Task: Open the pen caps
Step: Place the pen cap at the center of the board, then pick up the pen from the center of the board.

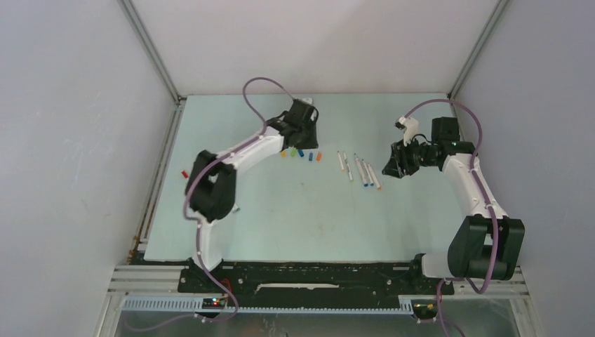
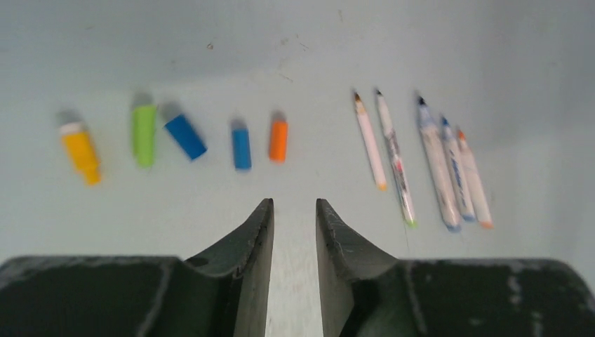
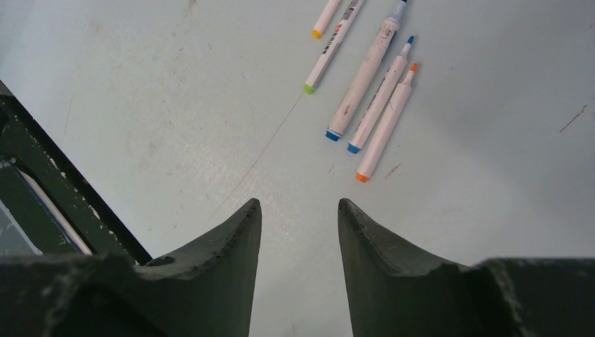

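1. Left gripper [image 2: 293,203]: jaws narrowly apart with nothing between them, just on the near side of the cap row. Right gripper [image 3: 298,203]: wider gap, also empty, near the pens [image 3: 366,77].
2. Pen caps [image 2: 241,145]: five lie in a row on the table [image 1: 281,225], left of centre. They are yellow [image 2: 79,153], green [image 2: 144,133], two blue and orange [image 2: 278,139]. All are off and apart from the bare-tipped pens grouped to their right.
3. My read: uncapping looks done for these five, so what's left is to open any pens still capped at the left of the table. Lift straight up before swinging, and keep the fingers clear so the row isn't swept.
4. Check the small red item [image 1: 184,173] at the left table edge. It's too small to tell whether it's a cap or a pen.
5. Cap orientation: all flat on their sides, long axes roughly front-to-back and near parallel. The left blue one [image 2: 185,135] is skewed diagonally and yellow is slightly tilted. Which end is open is too blurred to tell.
6. Pens: same general axis, tips pointing away from the arm bases, slightly fanned.
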{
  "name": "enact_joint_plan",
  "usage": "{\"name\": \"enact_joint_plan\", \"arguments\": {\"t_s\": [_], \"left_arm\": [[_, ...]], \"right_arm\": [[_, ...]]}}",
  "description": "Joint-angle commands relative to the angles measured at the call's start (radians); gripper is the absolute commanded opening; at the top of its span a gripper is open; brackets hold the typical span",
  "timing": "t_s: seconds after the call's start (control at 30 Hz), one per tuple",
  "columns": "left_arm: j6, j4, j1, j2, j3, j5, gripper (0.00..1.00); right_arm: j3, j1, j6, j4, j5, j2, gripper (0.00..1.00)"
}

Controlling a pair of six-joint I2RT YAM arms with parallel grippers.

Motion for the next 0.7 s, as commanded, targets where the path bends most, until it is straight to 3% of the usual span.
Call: {"name": "enact_joint_plan", "arguments": {"t_s": [0.0,0.17,0.4,0.67], "left_arm": [[0.069,0.168,-0.008,-0.324,-0.228,-0.054,0.31],[0.081,0.265,-0.008,-0.6,-0.543,-0.136,0.35],[0.05,0.239,0.019,-0.968,-0.847,-0.321,0.62],[-0.07,0.293,0.243,-1.192,-1.138,-0.25,0.79]], "right_arm": [[0.018,-0.007,-0.024,-0.014,-0.04,-0.038,0.47],[0.018,-0.007,-0.034,-0.023,-0.056,-0.044,0.47],[0.008,-0.008,-0.036,-0.012,-0.064,-0.051,0.47],[0.006,-0.008,-0.034,-0.012,-0.067,-0.039,0.47]]}}
